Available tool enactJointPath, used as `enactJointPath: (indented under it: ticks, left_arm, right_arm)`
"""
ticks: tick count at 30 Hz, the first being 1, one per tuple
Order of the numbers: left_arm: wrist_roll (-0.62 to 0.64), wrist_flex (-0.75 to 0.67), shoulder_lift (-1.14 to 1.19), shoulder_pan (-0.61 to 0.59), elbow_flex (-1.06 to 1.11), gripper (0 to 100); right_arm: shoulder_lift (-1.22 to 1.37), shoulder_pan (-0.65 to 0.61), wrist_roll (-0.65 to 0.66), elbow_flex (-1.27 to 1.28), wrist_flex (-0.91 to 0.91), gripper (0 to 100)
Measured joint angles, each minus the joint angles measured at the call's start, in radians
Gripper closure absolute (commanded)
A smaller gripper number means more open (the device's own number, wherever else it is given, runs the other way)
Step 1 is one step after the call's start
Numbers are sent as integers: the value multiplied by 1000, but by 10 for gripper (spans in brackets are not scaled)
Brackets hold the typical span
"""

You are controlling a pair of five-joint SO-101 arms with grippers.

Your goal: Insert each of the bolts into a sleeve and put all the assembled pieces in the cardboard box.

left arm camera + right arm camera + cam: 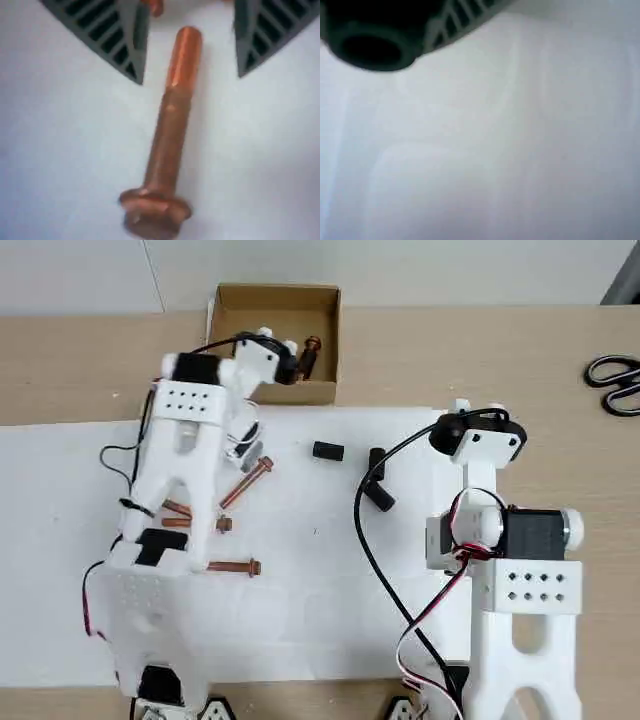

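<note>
Lying flat on white paper, a copper-coloured flanged bolt sits between the wide-open, empty jaws of the left gripper.

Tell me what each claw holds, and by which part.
Left claw holds nothing: open astride a loose bolt, near its tip. Right claw seems to grip a black sleeve by its side, open end free.

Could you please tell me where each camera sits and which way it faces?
High view: fixed above, looking down on the wooden table; white left arm and right arm, brown cardboard box show.
Left wrist view: on the left arm, facing down at a copper flanged bolt under the open left gripper.
Right wrist view: on the right arm, close over the white paper sheet; right gripper beside a black tubular sleeve.
Shared: every view sees that sheet.
</note>
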Motion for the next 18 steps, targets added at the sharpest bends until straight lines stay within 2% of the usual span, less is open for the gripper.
enactJointPath:
  ticks: [4,18]
  left_arm:
    - [0,0,34,32,-43,881]
    - [0,-2,229,34,-175,881]
  right_arm:
    - [0,0,0,0,0,995]
    - [0,0,0,0,0,995]
